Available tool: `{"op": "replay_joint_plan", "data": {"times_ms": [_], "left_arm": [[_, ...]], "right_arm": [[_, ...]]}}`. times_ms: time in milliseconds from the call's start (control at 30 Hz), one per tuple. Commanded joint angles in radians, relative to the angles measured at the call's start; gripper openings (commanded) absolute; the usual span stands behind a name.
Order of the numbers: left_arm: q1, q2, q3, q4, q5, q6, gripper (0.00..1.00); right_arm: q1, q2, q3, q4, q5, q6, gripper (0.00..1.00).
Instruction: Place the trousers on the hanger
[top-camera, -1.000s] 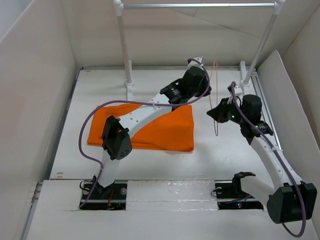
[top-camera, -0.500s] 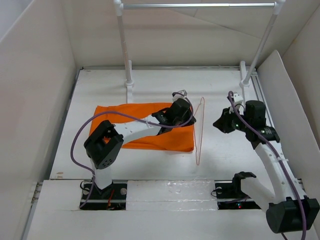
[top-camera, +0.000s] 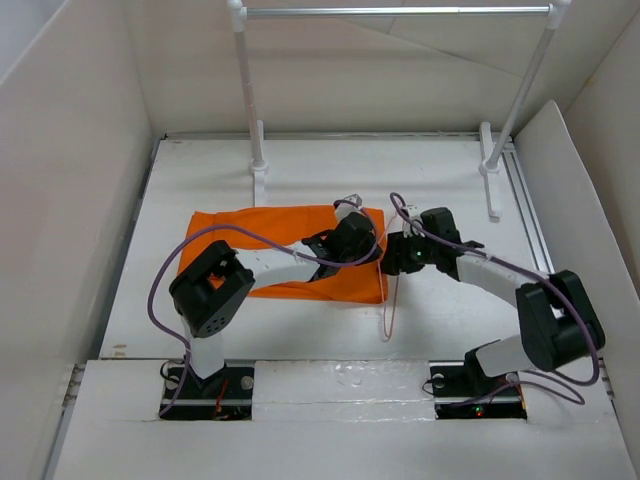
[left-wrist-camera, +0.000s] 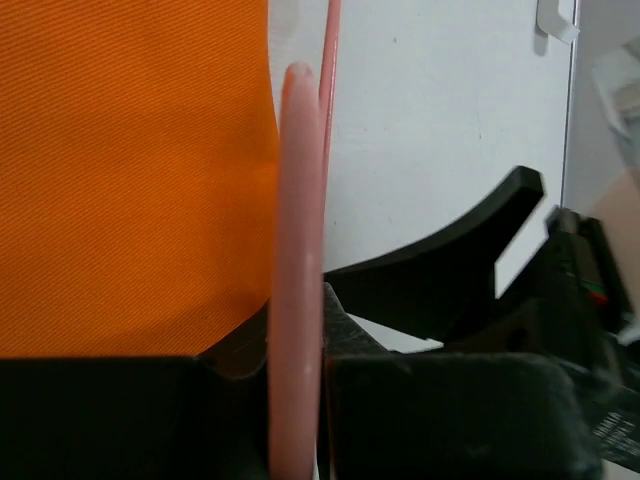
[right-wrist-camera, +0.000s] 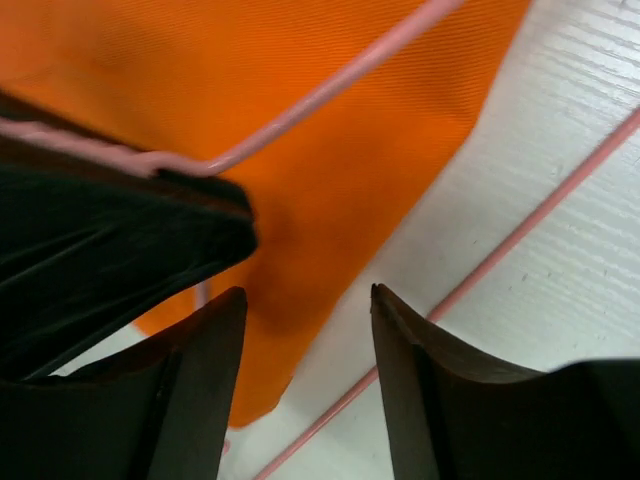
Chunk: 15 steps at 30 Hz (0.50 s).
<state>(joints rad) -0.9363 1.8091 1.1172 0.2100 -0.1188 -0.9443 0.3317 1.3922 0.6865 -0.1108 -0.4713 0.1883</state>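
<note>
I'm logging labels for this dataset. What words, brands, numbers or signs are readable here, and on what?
No readable text in any view.
The trousers are plain orange, no tag showing.
The hanger is bare pink.
The left arm, right arm and table carry no lettering that can be made out.
</note>
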Motion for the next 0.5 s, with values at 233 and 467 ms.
{"op": "replay_joint_plan", "data": {"times_ms": [233,467], "left_arm": [[0.007,-0.010,-0.045,-0.001,-0.081,0.009,0.00],[0.056,-0.066,-0.092,-0.044,-0.137,0.047,0.00]], "right_arm": [[0.070,0.174,-0.085,0.360,0.025,0.190,0.43],[0.030,-0.005,-0.119,0.333,0.066,0.200,0.00]]}}
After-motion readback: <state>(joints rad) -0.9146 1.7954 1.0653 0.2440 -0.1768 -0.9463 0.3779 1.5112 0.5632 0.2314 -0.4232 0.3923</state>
